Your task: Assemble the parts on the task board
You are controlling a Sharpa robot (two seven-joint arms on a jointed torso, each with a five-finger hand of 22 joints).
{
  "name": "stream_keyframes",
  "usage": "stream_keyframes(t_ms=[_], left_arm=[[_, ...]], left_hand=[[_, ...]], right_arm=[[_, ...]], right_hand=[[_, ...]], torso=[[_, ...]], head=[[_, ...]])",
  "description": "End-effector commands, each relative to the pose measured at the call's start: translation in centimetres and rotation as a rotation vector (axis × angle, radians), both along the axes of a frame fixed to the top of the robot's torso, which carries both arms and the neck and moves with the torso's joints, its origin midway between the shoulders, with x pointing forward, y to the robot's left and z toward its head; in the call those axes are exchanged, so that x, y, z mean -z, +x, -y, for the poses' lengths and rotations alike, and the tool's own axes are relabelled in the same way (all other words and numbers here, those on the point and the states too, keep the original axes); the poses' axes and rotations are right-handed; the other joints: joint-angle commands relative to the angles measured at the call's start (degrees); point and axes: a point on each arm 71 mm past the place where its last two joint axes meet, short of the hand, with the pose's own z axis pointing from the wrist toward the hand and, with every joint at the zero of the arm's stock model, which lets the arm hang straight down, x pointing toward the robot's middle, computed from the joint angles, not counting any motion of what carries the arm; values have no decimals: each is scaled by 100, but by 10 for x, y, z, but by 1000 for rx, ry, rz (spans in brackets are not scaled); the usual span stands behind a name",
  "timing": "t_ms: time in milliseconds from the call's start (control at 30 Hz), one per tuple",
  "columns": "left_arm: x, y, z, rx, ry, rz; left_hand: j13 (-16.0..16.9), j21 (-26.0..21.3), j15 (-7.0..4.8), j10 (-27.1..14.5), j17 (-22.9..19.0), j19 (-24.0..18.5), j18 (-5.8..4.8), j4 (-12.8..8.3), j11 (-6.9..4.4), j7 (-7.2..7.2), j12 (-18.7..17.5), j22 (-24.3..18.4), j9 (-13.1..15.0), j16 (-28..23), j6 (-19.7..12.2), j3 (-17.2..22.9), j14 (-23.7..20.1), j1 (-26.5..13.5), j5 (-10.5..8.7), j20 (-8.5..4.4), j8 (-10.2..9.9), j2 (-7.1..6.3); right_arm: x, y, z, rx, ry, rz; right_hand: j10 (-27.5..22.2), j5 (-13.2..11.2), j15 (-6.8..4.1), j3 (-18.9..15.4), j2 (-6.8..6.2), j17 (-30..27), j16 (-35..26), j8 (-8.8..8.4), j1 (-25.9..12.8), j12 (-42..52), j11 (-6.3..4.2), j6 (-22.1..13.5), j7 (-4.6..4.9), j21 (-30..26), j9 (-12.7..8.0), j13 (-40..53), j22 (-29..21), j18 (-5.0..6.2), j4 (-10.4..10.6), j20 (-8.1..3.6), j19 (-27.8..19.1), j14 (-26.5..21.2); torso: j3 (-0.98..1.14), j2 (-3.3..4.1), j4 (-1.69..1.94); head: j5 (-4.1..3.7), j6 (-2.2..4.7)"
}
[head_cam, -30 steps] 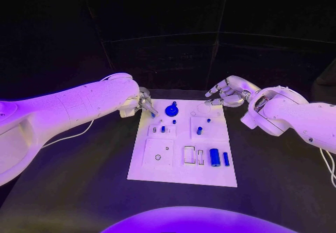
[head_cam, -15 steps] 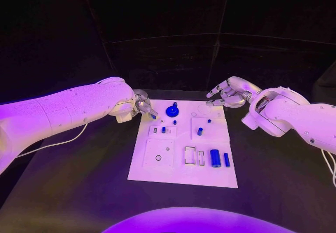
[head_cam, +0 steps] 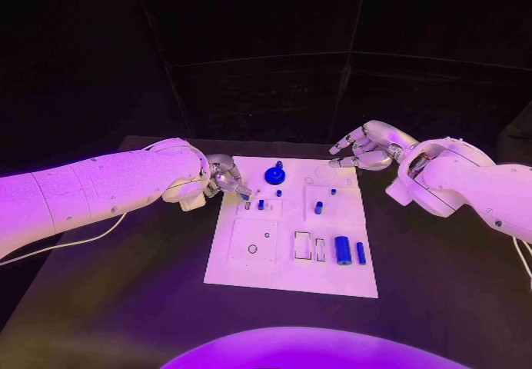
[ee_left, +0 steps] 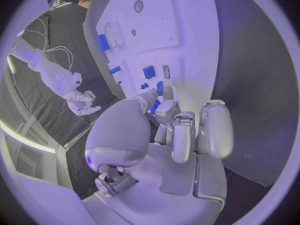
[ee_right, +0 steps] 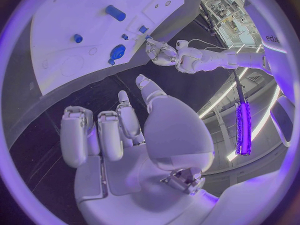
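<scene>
left hand [head_cam: 225, 178] pinching blue part [head_cam: 243, 195], task board [head_cam: 290, 269]

Both arms wear smooth, rounded white shells built from bulging segments with narrow seams between them. The left arm [head_cam: 105, 188] is a long, thick sleeve with a faint speckled pattern along its upper surface, and a thin pale cable loops from beneath it. The right arm [head_cam: 466, 184] ends in a bulbous wrist housing with a dark gap at the joint; a thin cable hangs by its far end. The left hand [head_cam: 225, 177] and right hand [head_cam: 366, 147] are silver, with blocky segmented fingers [ee_left: 214, 130] carrying rounded pads, a large domed thumb base, and a small dark mechanical fitting under the palm.
</scene>
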Motion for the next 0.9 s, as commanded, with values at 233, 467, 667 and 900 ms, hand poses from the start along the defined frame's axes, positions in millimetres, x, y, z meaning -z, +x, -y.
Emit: stream_keyframes(t_ms=[233, 467, 667, 900], left_arm=[[-4, -1, 5, 76, 45, 154], [-3, -3, 8, 99, 73, 177], [1, -6, 12, 125, 94, 155], [6, -9, 14, 141, 117, 128]], left_hand=[[24, 45, -11, 70, 1509, 61, -67, -692, -18, -22, 13, 26, 5, 18, 5, 839, 605, -19, 32, -24, 32, -169], [49, 60, -10, 102, 1509, 70, -71, -741, -18, -20, 27, 49, -2, 18, 26, 968, 605, -16, 33, -22, 31, -239], [53, 65, -9, 117, 1509, 73, -73, -764, -18, -19, 28, 59, -8, 18, 38, 1032, 605, -20, 34, -21, 27, -280], [78, 70, -8, 132, 1509, 76, -75, -771, -17, -18, 45, 67, -11, 18, 44, 1054, 605, -22, 34, -20, 25, -295]], right_arm=[[-1, 0, -1, -10, 0, 2], [-1, 0, -1, -10, -1, 1], [-1, 0, -2, -11, -1, 1], [-1, 0, -2, -13, 0, 1]], right_hand=[[-47, 46, -37, -36, 40, 445, -27, 43, 10, -24, 4, 6, 5, -39, -10, -5, 133, -31, -8, -41, 19, 393], [-45, 48, -37, -38, 40, 451, -24, 44, 10, -22, 4, 5, 6, -39, -10, -2, 134, -31, -7, -41, 19, 395], [-45, 48, -37, -38, 40, 451, -24, 44, 10, -22, 4, 5, 6, -39, -10, -2, 134, -31, -7, -41, 19, 395], [-45, 48, -37, -38, 40, 451, -24, 44, 10, -22, 4, 5, 6, -39, -10, -2, 134, -31, -7, -41, 19, 395]], torso=[[-1, 2, -5], [-1, 0, -3], [1, 0, -4], [1, 3, -2]], head=[[34, -24], [34, -36], [38, -44], [40, -52]])
